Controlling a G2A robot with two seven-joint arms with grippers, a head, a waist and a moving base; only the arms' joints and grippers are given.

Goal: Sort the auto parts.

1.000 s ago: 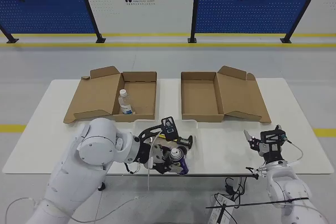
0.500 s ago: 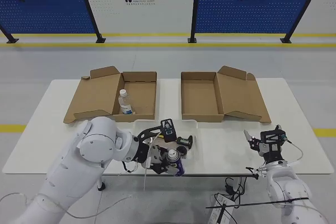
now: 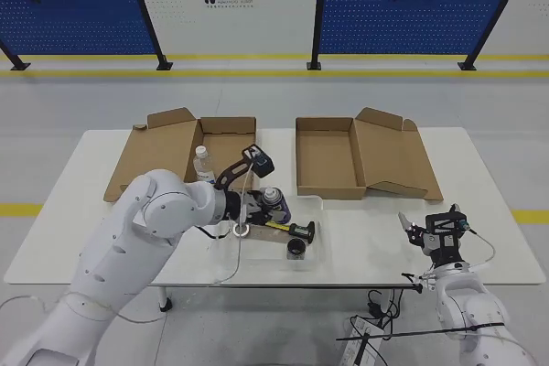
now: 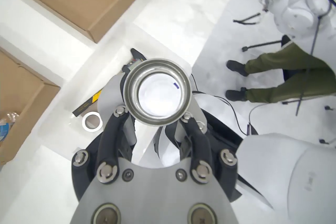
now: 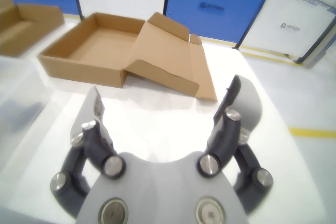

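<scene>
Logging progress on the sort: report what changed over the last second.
The left claw, shut on the spray can, carried it level from the front of the clear tray and back toward the left box. The right claw, open, kept still by the front corner of the table; the bottle stayed in the left box.

Flat, bright overhead light floods my white table point(image 3: 476, 215), bleaching its near edge to glare, glinting off the steel rim of the can point(image 4: 136, 109) clasped in my left gripper point(image 4: 157, 99), laying soft shadows beside the cardboard box point(image 5: 78, 64), while my wrist lenses bow straight lines outward.
</scene>
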